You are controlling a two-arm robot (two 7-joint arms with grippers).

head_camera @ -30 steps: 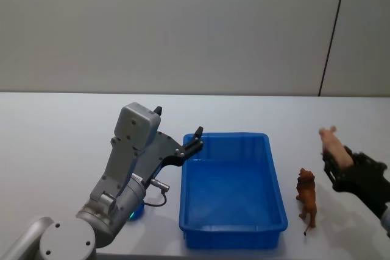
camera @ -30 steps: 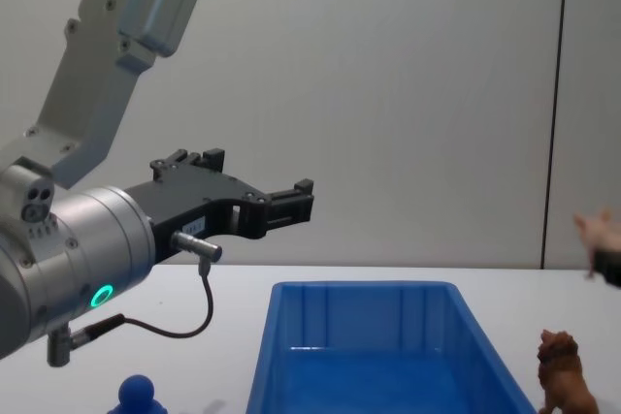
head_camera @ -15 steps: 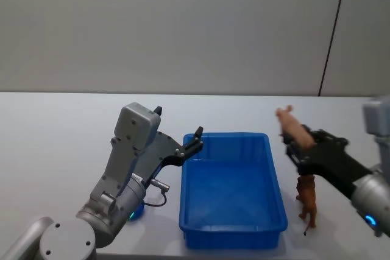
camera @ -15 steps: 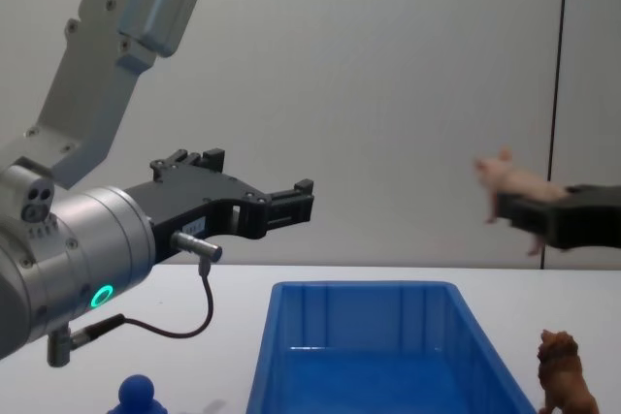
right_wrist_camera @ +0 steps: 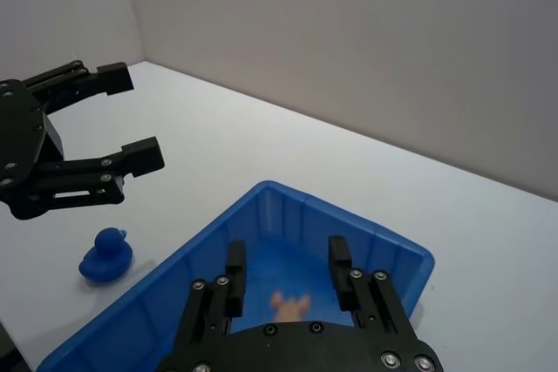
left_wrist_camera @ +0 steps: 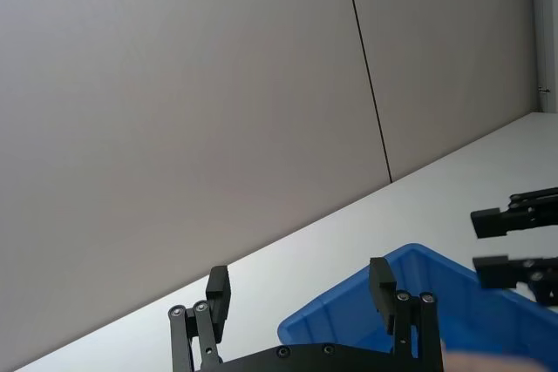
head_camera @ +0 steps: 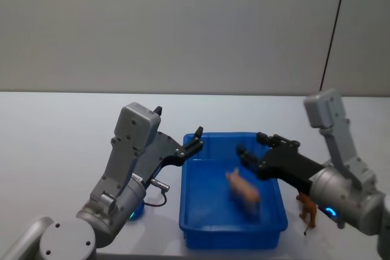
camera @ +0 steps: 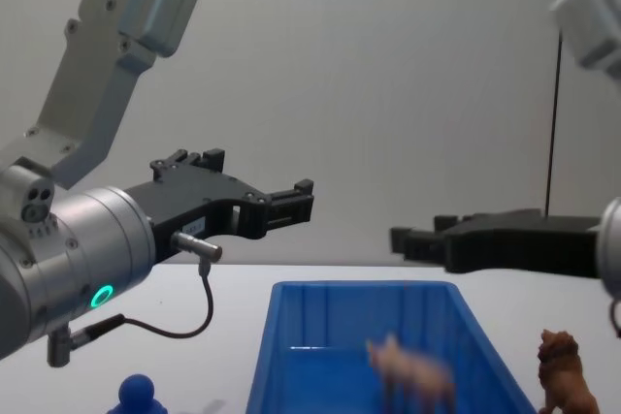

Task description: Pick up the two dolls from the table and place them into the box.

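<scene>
Where the worktop [head_camera: 61, 132] stretches left of the box [head_camera: 231, 135], a small blue figure [camera: 139, 395] stands upright. It is well apart from the box's wall and, in the head view, partly hidden under the left arm. Above it and nearer the box, the left gripper [head_camera: 196, 139] hangs in the air with its jaws spread wide and nothing between them. Its fingertips point toward the box's far left corner, above the rim. Inside the box, toward its right half, is the pig [head_camera: 244, 191], a pale pink smear. It is too blurred to tell whether it rests on the box's floor or is just above it, and it touches neither gripper. Over the box's far right part, the right gripper [head_camera: 250, 143] reaches in level from the right. Its jaws are about half open and empty, and the right wrist view shows the pig below them. Right of the box, just beside its near right corner, the lion [head_camera: 306, 206] stands on the worktop, partly behind the right arm.
</scene>
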